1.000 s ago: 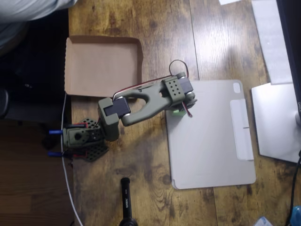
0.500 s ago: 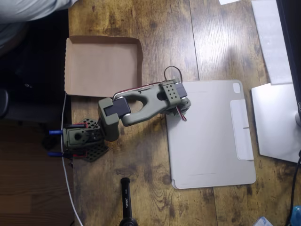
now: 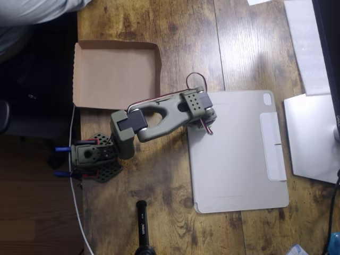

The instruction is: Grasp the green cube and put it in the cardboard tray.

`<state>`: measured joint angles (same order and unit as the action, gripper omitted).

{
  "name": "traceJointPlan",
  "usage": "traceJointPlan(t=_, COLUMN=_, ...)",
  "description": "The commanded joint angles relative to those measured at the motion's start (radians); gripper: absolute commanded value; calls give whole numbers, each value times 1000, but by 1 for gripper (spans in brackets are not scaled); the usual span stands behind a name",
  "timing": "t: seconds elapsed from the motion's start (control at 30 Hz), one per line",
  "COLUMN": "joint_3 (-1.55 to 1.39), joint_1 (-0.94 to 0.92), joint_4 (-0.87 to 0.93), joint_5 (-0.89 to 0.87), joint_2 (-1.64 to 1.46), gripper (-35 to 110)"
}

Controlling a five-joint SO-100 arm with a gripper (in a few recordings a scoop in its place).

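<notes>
The olive-green arm reaches right from its base (image 3: pixel 95 156) to the top left corner of a pale-grey tablet cover. Its gripper (image 3: pixel 202 115) hangs below the wrist head, and from above the head hides the fingers, so I cannot tell how the jaws stand. The green cube is mostly hidden from this overhead view. The brown cardboard tray (image 3: pixel 114 74) lies flat at the upper left with nothing in it, about a hand's width left and up from the gripper head.
The pale-grey tablet cover (image 3: pixel 239 151) lies right of centre on the wooden table. A white device (image 3: pixel 311 138) and white sheets (image 3: pixel 305 42) line the right edge. A black cylindrical object (image 3: pixel 142 228) stands at the bottom. A white cable (image 3: pixel 76 191) runs along the table's left edge.
The gripper head has moved a little down, towards the table. The bit of green seen under it a second ago is now mostly covered.
</notes>
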<state>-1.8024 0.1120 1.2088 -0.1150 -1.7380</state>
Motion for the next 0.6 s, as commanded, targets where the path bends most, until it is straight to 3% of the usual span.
traceJointPlan(t=0.0, joint_3=8, joint_1=-2, joint_4=-15, joint_5=-12, joint_2=-28, gripper=22)
traceJointPlan(t=0.3, joint_3=0, joint_1=-5, joint_4=-34, joint_5=-20, joint_2=-25, gripper=11)
traceJointPlan(t=0.57, joint_3=-6, joint_1=-8, joint_4=-51, joint_5=-14, joint_2=-23, gripper=10)
